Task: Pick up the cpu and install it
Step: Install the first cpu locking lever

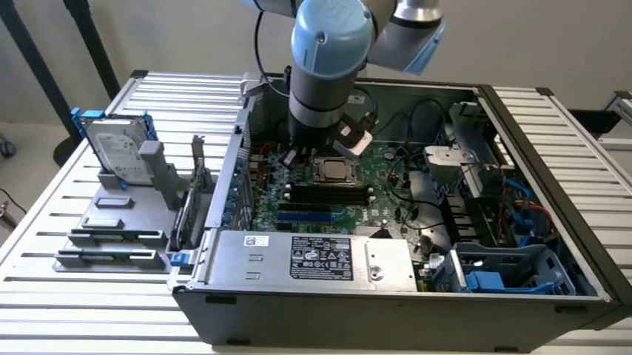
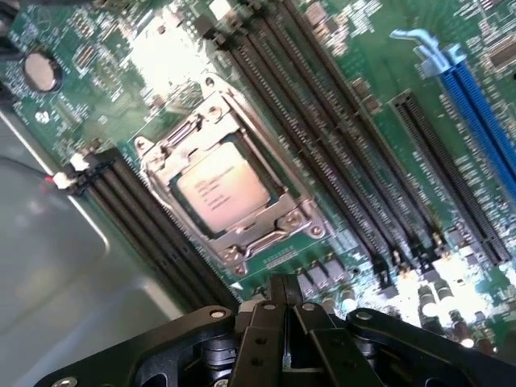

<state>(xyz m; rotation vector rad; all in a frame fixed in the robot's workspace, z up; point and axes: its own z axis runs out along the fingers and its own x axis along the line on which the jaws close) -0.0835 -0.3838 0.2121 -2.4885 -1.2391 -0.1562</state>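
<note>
The cpu, a small square chip with a pale metal top, lies flat inside the metal socket frame on the green motherboard. In the exterior view the cpu sits in the middle of the board inside the open computer case. My gripper hovers just above the board beside the socket, its two black fingers pressed together with nothing between them. Seen from the exterior camera, the gripper hangs under the arm's wrist, close over the socket.
Black memory slots run on both sides of the socket, and a blue expansion slot lies further off. Outside the case, on the exterior view's left, a grey rack holds a hard drive in a blue frame and memory sticks. Cables crowd the case's right side.
</note>
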